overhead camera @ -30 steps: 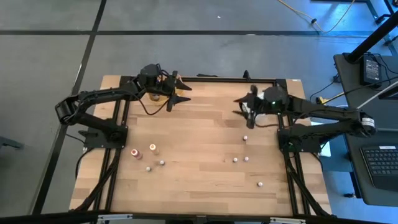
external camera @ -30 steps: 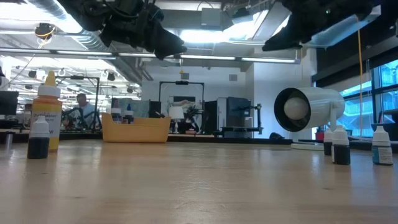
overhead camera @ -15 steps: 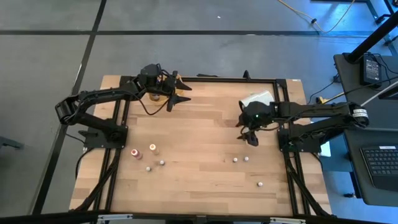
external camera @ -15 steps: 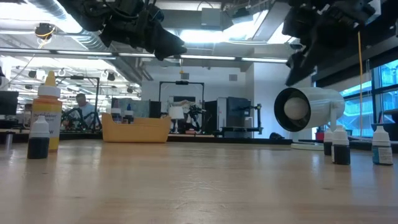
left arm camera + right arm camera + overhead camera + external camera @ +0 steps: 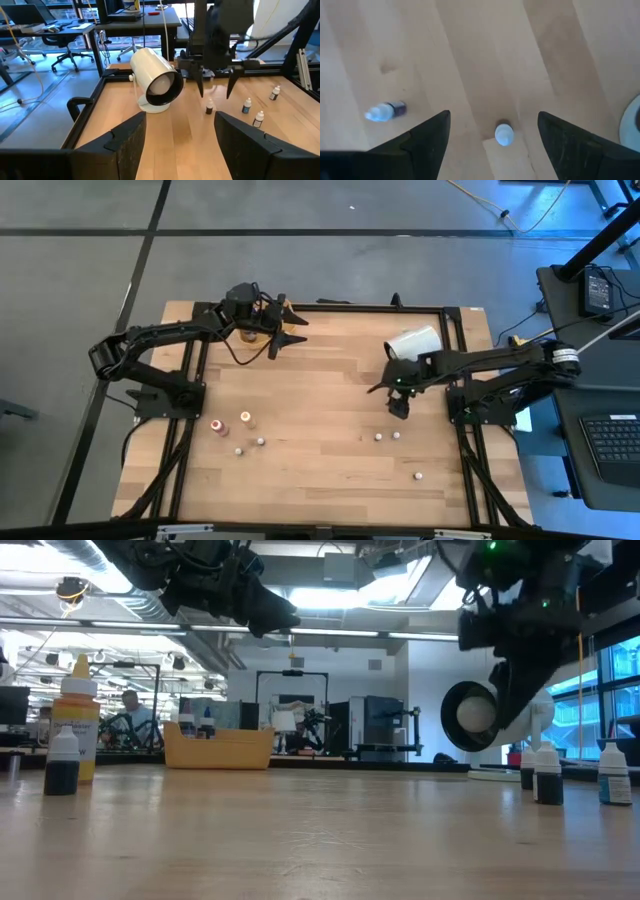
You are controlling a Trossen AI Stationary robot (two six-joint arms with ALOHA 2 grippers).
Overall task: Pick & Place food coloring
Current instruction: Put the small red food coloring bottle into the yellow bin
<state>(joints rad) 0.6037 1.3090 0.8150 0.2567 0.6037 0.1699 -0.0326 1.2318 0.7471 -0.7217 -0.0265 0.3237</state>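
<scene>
Right end effector [image 5: 396, 402] has swung down from the back of the worktop [image 5: 320, 470] and now hangs fingers spread, empty, directly over one upright food coloring bottle [image 5: 503, 134]. Pick looks imminent. Left end effector [image 5: 288, 330] open, parked near the tray [image 5: 218, 748].

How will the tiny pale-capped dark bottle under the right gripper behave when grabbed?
The tiny pale-capped dark bottle stands upright and narrow below the open right gripper, so an off-centre touch would probably tip it. Its upright purple neighbour suggests round bodies that may roll.
</scene>
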